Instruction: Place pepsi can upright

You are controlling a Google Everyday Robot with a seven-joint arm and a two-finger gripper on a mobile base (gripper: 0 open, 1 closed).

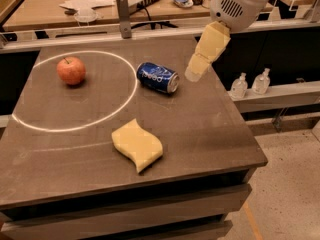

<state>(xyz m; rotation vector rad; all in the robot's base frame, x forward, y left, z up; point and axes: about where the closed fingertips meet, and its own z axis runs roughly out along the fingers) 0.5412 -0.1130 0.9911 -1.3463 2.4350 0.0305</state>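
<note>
In the camera view, I am holding my gripper (192,74) in the upper right part of the frame, slanting down and to the left from my white arm (239,3). Its pale yellow tip is hanging over the right side of the dark table (210,134), just to the right of the can and apart from it. I cannot tell whether my gripper is open or closed, and it is gripping nothing that I can see.

The pepsi can (158,77) is lying on its side near the upper middle of the frame, its silver end pointing to the lower right, toward my gripper. It is sitting just outside the right arc of the white circle (136,86) drawn on the tabletop.

A red apple (71,70) is standing inside that circle, at the upper left, well apart from the can. A wavy yellow sponge (137,145) is lying flat below the circle, near the middle of the frame.

Behind the table, a grey post (123,15) is standing upright before a cluttered desk (45,11). At the right, two small clear bottles (239,86) are standing side by side on a ledge (285,91).
</note>
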